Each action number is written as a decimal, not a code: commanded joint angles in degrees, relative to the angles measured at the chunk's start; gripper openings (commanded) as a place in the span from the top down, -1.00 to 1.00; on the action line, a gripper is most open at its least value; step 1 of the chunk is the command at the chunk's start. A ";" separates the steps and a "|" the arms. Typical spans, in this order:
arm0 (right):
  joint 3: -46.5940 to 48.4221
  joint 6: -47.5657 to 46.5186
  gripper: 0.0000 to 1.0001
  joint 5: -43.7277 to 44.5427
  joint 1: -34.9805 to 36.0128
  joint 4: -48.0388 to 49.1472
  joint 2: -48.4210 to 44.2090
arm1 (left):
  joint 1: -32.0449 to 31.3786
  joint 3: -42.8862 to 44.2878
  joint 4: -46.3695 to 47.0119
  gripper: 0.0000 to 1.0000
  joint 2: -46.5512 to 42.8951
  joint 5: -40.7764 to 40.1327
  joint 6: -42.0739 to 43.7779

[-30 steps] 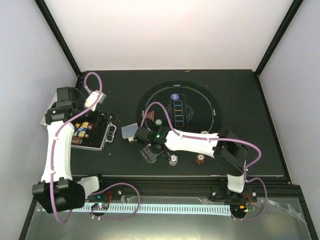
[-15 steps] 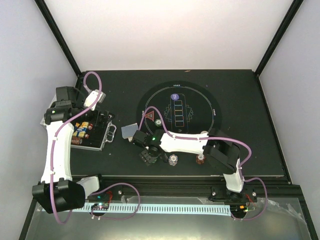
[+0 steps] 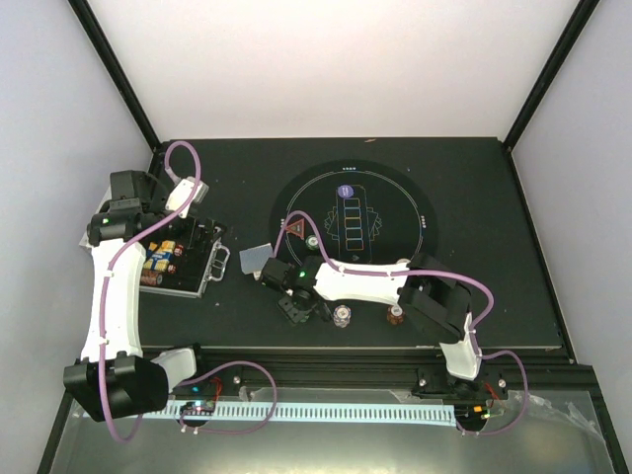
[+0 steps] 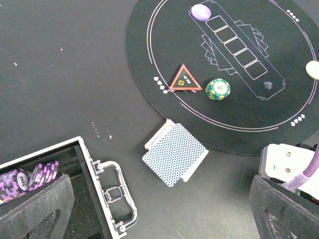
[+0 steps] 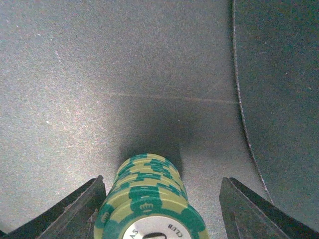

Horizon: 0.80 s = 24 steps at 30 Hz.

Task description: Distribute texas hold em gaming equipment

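Note:
In the right wrist view a green striped chip stack stands on the table between the wide-apart jaws of my right gripper. The left finger is close beside it and the right finger is well clear. In the top view that gripper sits just off the round mat's front-left edge. A pale purple stack and a red-brown stack stand to its right. The card deck, red triangle, a green chip, the purple button and the white button show in the left wrist view. My left gripper is open and empty.
The open silver case lies at the left with chips inside, among them purple ones. Its handle points toward the cards. The round black mat lies in the table's middle. The right arm's white link crosses the mat's front edge.
The right arm's elbow has drawn in to the left and its gripper has come down slightly. The left arm has not moved.

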 commanded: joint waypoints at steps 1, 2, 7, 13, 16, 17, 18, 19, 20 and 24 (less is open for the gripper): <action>2.35 0.06 -0.30 0.57 0.54 -0.54 -0.69 | 0.54 1.94 -0.75 -0.98 -0.32 1.17 -0.19; 2.50 0.04 -0.30 0.63 0.59 -0.72 -0.81 | 0.55 1.94 -0.75 -0.98 -0.38 1.15 -0.18; 2.74 0.27 -0.18 1.22 0.71 -0.80 -0.89 | 0.54 1.94 -0.70 -0.98 -0.42 1.21 -0.22; 1.95 0.39 -0.18 1.46 0.65 -0.74 0.07 | 0.67 1.94 -0.83 -0.97 -0.64 1.16 -0.07; 1.53 0.48 -0.14 1.47 0.71 -0.37 0.05 | 0.63 1.94 -0.81 -0.98 -0.73 1.16 0.03; 1.39 0.56 -0.09 1.58 0.72 -0.32 -0.02 | 0.66 1.90 -0.83 -0.98 -0.73 1.17 0.06; 1.47 0.55 -0.04 1.70 0.66 -0.33 -0.06 | 0.67 1.86 -0.83 -0.98 -0.72 1.18 0.07; 1.53 0.52 -0.02 1.79 0.71 -0.38 -0.05 | 0.71 1.86 -0.83 -0.98 -0.67 1.17 0.07; 1.66 0.50 -0.01 1.97 0.68 -0.49 -0.05 | 0.71 1.83 -0.81 -0.97 -0.67 1.10 0.07; 1.87 0.25 -0.04 2.32 0.65 -0.73 0.20 | 0.80 1.93 -0.83 -0.98 -0.69 1.18 0.07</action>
